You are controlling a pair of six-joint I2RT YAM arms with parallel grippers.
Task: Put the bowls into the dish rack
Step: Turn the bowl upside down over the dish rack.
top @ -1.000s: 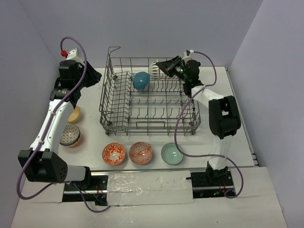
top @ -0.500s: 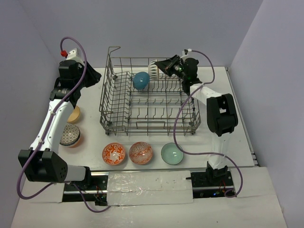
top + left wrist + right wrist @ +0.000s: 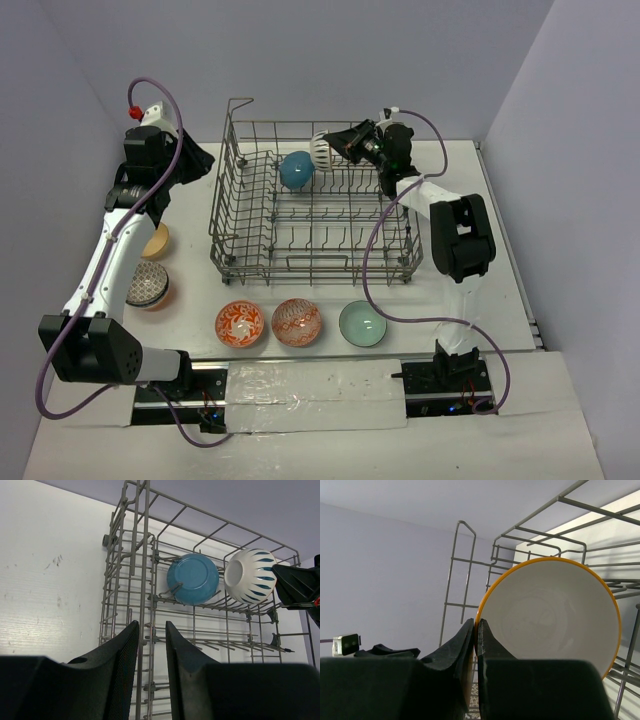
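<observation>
Top external view: nearest the arm bases, 3 bowls sit in a row on the white tabletop, just in front of the dish rack. From left to right they are an orange-red patterned bowl, a paler red patterned bowl and a pale green bowl. All 3 are upright and lie apart from each other.

Left of the rack, a blue-white patterned bowl is nested in a plain orange bowl. A tan bowl lies just behind them.

Inside the rack, near its far left corner, a teal-blue bowl stands on edge among the tines. Beside it, at the far wall, the white striped bowl is tipped on its side above the tines. The right hand holds it, and in the right wrist view both fingers are pinched onto its orange rim.

The left hand hangs outside the rack's far left corner. In the left wrist view its fingers stand a narrow gap apart with nothing between them.
</observation>
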